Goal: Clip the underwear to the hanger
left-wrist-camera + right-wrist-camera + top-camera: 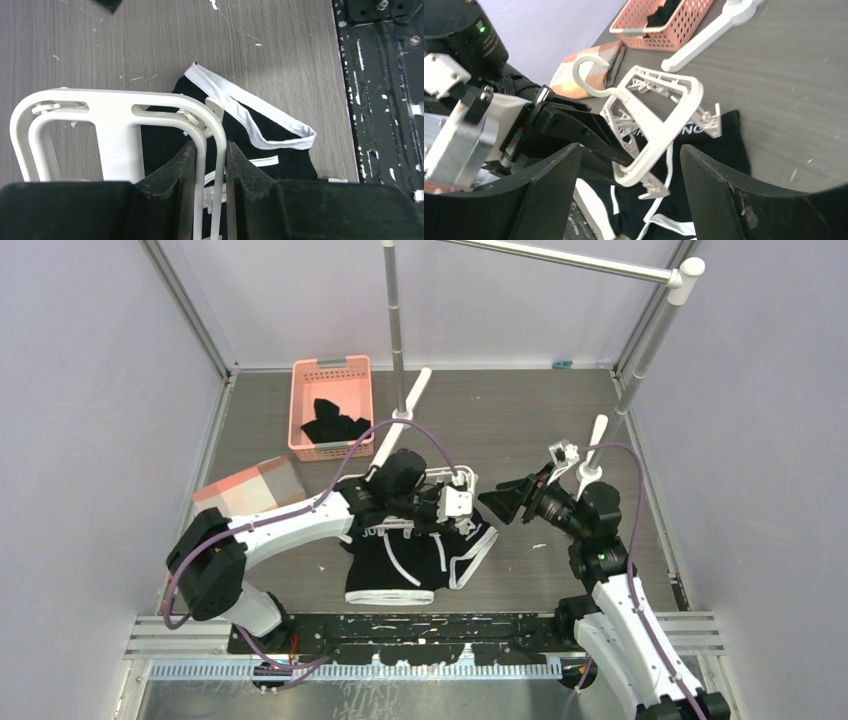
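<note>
On the grey table (pixel 520 420), the left gripper (pixel 210 147) pinches the hanger (pixel 120 107) above the underwear (pixel 400 570), while the right gripper (pixel 630 149) has its jaws spread.

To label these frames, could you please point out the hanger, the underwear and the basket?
hanger (pixel 646 120), right wrist view, on its broad middle bar.
underwear (pixel 375 565), top external view, on the black fabric.
basket (pixel 331 364), top external view, on its far rim.
</note>
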Controlling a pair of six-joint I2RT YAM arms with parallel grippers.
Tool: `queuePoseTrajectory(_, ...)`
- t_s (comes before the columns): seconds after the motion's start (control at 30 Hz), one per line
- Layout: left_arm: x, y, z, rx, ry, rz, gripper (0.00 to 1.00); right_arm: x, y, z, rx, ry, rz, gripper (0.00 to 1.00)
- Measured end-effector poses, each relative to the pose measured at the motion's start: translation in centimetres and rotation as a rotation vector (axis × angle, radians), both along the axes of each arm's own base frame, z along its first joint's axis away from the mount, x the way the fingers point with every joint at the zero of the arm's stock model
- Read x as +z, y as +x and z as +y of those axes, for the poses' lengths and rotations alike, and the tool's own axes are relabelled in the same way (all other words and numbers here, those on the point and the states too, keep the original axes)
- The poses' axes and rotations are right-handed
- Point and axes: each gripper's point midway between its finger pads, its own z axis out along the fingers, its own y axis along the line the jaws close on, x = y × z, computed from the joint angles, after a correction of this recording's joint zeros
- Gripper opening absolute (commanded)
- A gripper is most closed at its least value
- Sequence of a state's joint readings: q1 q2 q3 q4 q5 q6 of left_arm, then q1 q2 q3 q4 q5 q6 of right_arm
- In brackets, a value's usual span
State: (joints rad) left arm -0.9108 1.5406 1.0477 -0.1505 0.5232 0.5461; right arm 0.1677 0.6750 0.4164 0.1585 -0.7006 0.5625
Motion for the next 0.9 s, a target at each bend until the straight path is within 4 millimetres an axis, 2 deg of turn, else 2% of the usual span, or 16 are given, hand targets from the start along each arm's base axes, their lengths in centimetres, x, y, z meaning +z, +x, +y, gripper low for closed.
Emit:
queuePoseTrajectory(0.17,2.1,-0.9,0.7,-0.039,-0.043,-0.008,0.0,2.5,-1.1,-0.7,-0.003,-0.074,-0.27,0.8)
queuePoseTrajectory(0.33,3.3,-2.1,1.6,-0.09,-0.07,0.025,0.0,2.8,-3.0,-0.2,0.07,-0.095,-0.525,0.79)
queuePoseTrajectory(0.53,4.6,-3.7,2.9,-0.152,-0.093,0.034,0.0,2.4,-5.2,1.4,0.271,-0.131,-0.633,0.76)
queuePoseTrajectory(0.7,5.6,-5.0,4.3,-0.184,-0.12,0.005,0.0,2.3,-7.9,2.6,0.467,-0.169,-0.733,0.73)
queuePoseTrajectory(0.8,5.9,-5.5,4.8,-0.196,-0.135,-0.009,0.0,1.8,-9.4,3.5,0.571,-0.176,-0.769,0.73)
queuePoseTrajectory(0.9,5.9,-5.7,5.0,-0.205,-0.137,-0.017,0.0,0.8,-10.1,4.3,0.637,-0.179,-0.755,0.75)
